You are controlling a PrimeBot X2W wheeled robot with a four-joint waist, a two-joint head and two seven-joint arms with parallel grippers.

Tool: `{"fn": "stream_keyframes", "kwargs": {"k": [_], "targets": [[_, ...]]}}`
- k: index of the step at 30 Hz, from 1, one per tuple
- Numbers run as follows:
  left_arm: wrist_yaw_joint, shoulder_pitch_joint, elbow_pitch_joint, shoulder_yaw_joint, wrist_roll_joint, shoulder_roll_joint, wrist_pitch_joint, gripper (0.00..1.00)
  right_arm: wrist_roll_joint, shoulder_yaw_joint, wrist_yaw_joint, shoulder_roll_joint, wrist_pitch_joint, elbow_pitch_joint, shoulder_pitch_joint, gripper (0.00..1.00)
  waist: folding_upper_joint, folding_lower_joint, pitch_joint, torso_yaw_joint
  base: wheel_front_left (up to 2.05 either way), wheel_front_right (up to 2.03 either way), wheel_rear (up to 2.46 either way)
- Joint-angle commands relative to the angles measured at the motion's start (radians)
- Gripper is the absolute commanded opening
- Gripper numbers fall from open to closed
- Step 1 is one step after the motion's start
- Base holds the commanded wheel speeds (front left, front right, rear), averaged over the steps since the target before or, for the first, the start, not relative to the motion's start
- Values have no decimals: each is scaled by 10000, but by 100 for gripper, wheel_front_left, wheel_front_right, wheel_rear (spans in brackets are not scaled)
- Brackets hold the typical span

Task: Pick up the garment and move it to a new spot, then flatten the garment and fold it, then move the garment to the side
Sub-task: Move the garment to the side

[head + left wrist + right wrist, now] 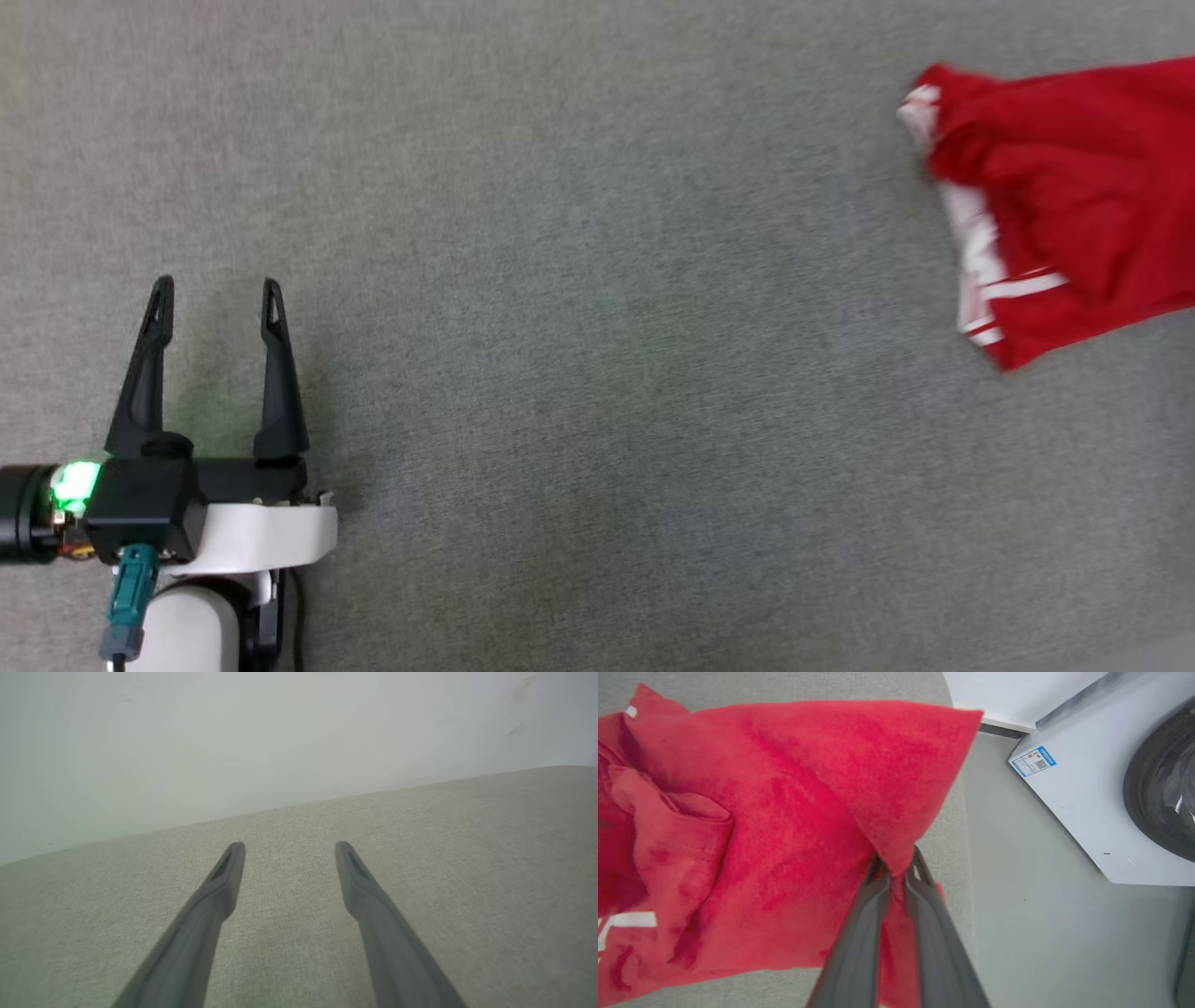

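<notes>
Head view puts the garment (1064,196) at upper right, well apart from the wide-spread, empty left gripper (217,285) at lower left; the right gripper (896,859), clamped on its red cloth, is nearer

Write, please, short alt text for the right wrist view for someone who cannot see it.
The right claw is shut on a fold of a red shirt, bunched at the left over a grey cloth surface. At the right are a pale floor and a white machine with a dark round door.
</notes>
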Motion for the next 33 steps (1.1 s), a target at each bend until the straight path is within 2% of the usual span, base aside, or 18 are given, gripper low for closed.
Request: {"fn": "stream_keyframes", "kwargs": {"k": [1,10,18,19,20,25,33], "targets": [[5,-187,-82,-23,16,24,-21,100,-83,-237,-16,-140,-35,112,-237,0,0,-2,502,270,0,0,0],[114,-591,-542,-39,6,180,-21,100,-890,-2040,-17,-448,281,762,-784,0,0,-2,1332,519,0,0,0],[211,-701,-639,-94,-20,199,-21,100,-1626,-3193,-16,117,294,1376,-974,0,0,-2,1493,698,0,0,0],[224,-703,-616,-85,-31,200,-21,100,-1752,-3289,-16,208,229,1420,-959,80,0,-2,1469,718,0,0,0],[242,-699,-602,-78,-45,189,-21,100,-1902,-3430,-16,279,117,1474,-956,100,0,-2,1417,738,0,0,0],[341,-457,-429,-70,-136,71,-21,100,-2505,-3589,-16,547,-383,1470,-543,100,0,-2,832,872,0,0,0],[416,333,-69,-2,-379,-205,-21,100,-2545,-3366,-16,1111,-2335,340,292,100,0,-2,-642,1020,0,0,0]]}}
